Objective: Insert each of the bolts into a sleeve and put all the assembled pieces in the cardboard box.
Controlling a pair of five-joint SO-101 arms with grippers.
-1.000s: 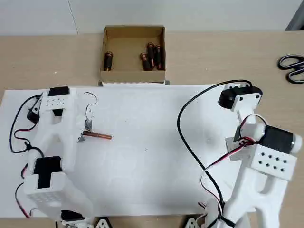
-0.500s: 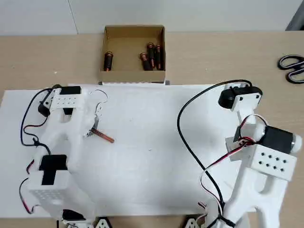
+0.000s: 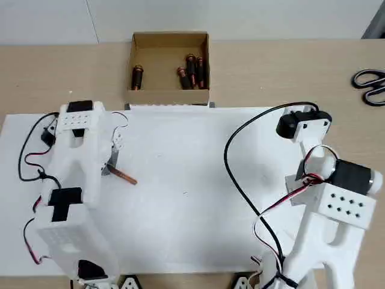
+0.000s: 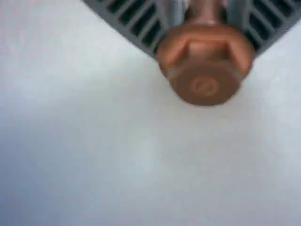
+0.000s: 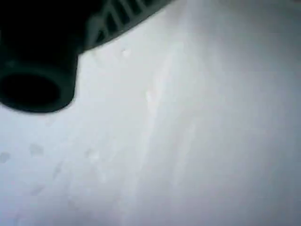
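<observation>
My left gripper (image 3: 112, 165) is over the left part of the white sheet, shut on a copper bolt (image 3: 124, 177) whose shank slants out toward the sheet's middle. In the left wrist view the bolt's round head (image 4: 204, 70) sits between grey ribbed pads (image 4: 131, 19). In the right wrist view a black sleeve (image 5: 33, 89) is held against a ribbed pad (image 5: 127, 16), open end showing, just above the sheet. The right arm (image 3: 328, 198) stands at the sheet's right side. The cardboard box (image 3: 169, 96) at the back holds several assembled pieces (image 3: 191, 71).
The white sheet (image 3: 192, 211) covers most of the wooden table. Scissors (image 3: 370, 84) lie at the far right edge. A black cable (image 3: 231, 174) loops from the right arm over the sheet.
The left arm has shifted and turned its gripper; the bolt went from lying level, pointing right, to slanting toward the front right. The right arm has kept still.
</observation>
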